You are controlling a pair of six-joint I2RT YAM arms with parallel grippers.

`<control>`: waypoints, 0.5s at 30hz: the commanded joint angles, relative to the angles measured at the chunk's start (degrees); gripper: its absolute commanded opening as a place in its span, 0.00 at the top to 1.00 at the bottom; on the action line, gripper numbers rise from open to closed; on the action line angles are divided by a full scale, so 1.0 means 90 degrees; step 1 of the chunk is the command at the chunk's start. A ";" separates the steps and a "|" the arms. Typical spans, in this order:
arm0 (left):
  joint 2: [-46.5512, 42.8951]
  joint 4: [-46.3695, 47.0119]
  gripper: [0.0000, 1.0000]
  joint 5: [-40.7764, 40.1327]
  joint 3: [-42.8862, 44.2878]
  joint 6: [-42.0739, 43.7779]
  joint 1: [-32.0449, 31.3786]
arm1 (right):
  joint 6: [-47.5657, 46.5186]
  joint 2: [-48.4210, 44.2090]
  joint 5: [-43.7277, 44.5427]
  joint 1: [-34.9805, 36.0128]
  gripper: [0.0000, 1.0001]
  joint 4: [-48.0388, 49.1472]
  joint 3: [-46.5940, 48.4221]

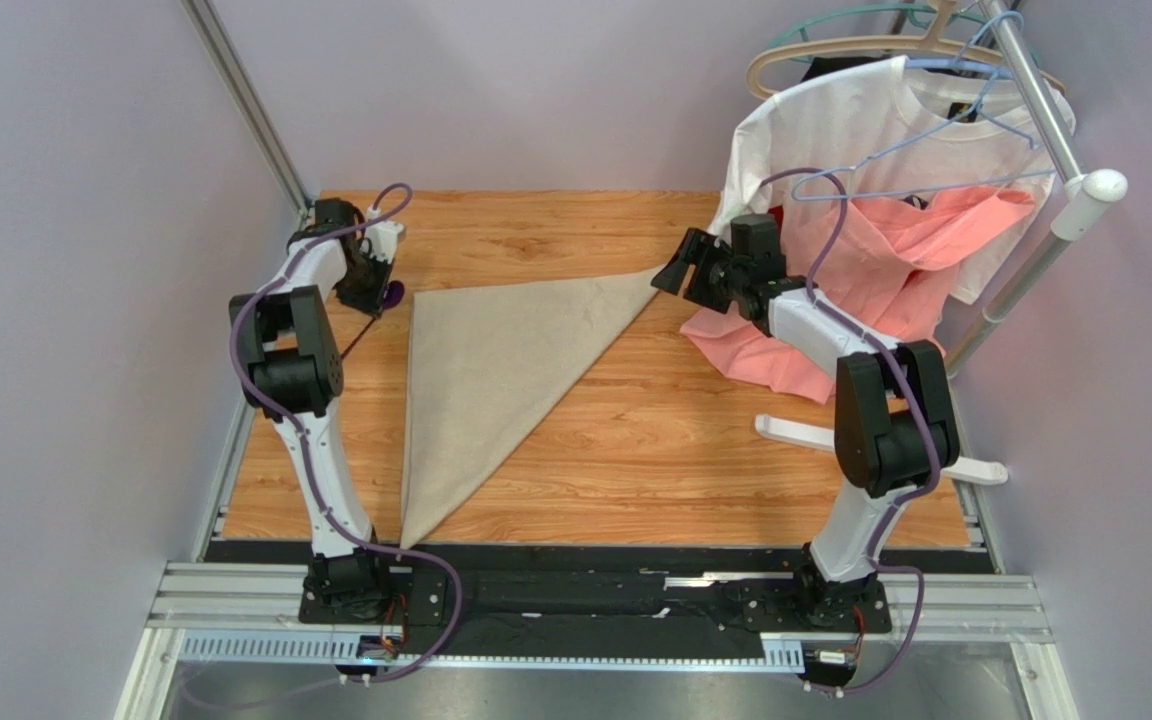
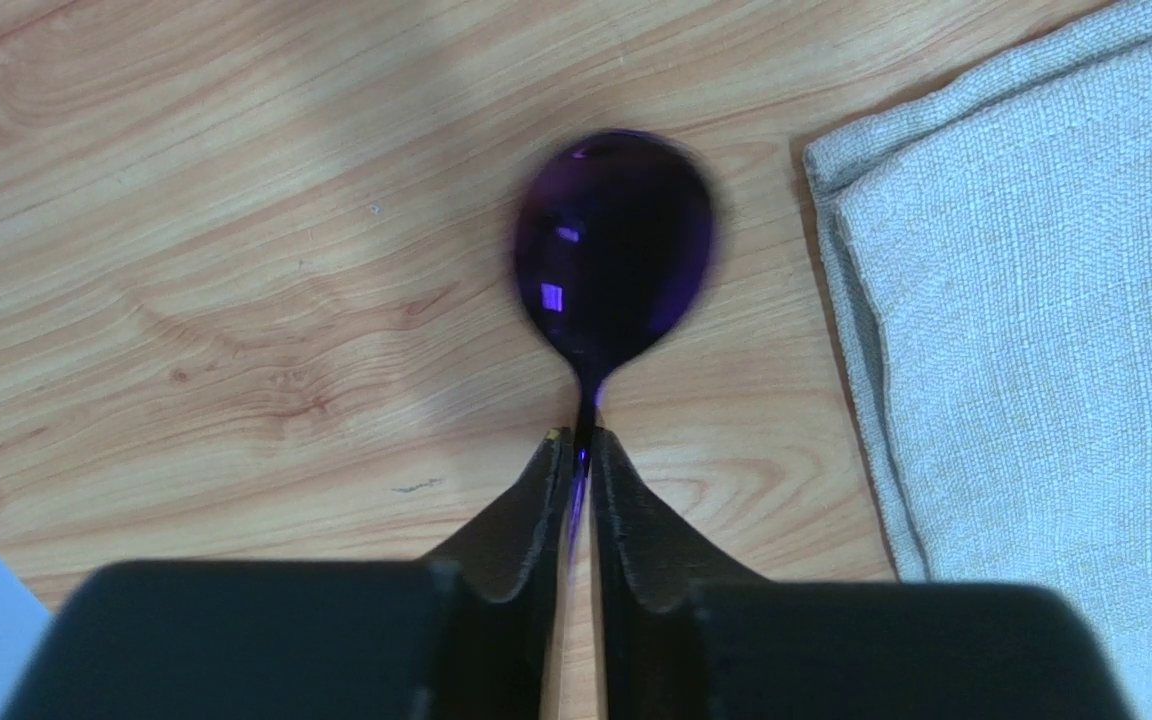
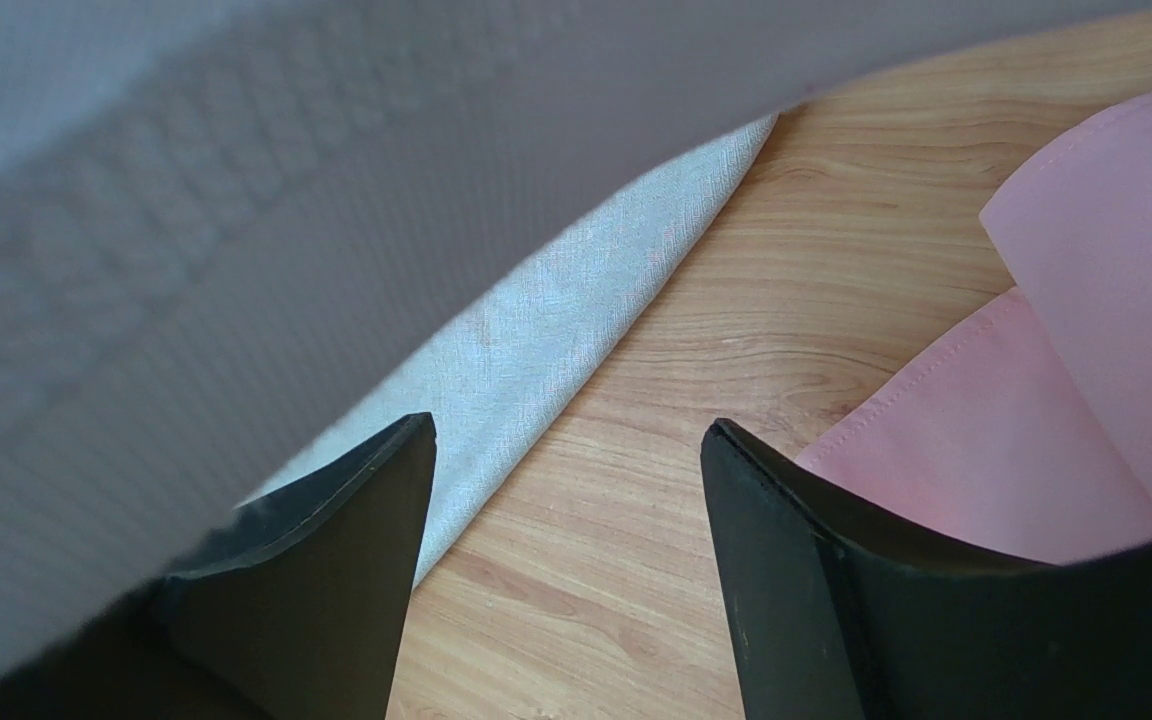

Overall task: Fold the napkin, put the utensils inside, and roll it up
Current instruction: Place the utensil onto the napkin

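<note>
On the wooden table, left hand pinches the spoon beside the napkin; right hand gapes wide.

Wood-grain tabletop boxed in by plain lilac-grey walls.
Just right of the right gripper, a white metal clothes rack carries a white T-shirt and a salmon-pink garment draping onto the wood; light is soft and even.

One beige napkin, one purple spoon, one white T-shirt, one pink garment, one garment rack, and two claws: left claw, right claw.
</note>
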 commanded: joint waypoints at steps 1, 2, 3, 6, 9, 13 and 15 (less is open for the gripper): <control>-0.0008 0.0025 0.91 -0.0038 0.0069 0.0054 0.0087 | -0.0071 -0.0385 -0.0045 -0.0060 0.31 0.0145 -0.0084; -0.0027 0.0015 0.95 -0.0028 0.0060 0.0054 0.0087 | -0.0081 -0.0395 -0.0045 -0.0060 0.31 0.0145 -0.0103; -0.0027 0.0015 0.99 -0.0008 0.0050 0.0025 0.0087 | -0.0081 -0.0405 -0.0055 -0.0060 0.31 0.0145 -0.0113; -0.0076 -0.0004 1.00 0.0030 -0.0009 -0.0043 0.0087 | -0.0100 -0.0531 -0.0064 -0.0079 0.31 0.0096 -0.0162; -0.0164 0.0015 1.00 0.0128 -0.0048 -0.0150 0.0087 | -0.0149 -0.0678 -0.0084 -0.0069 0.31 0.0009 -0.0172; -0.0446 -0.0102 1.00 0.0245 -0.0028 -0.0365 0.0078 | -0.0198 -0.0902 -0.0133 -0.0079 0.31 -0.0109 -0.0211; -0.0681 -0.0228 1.00 0.0333 -0.0009 -0.0511 0.0078 | -0.0198 -0.1058 -0.0181 -0.0069 0.31 -0.0148 -0.0289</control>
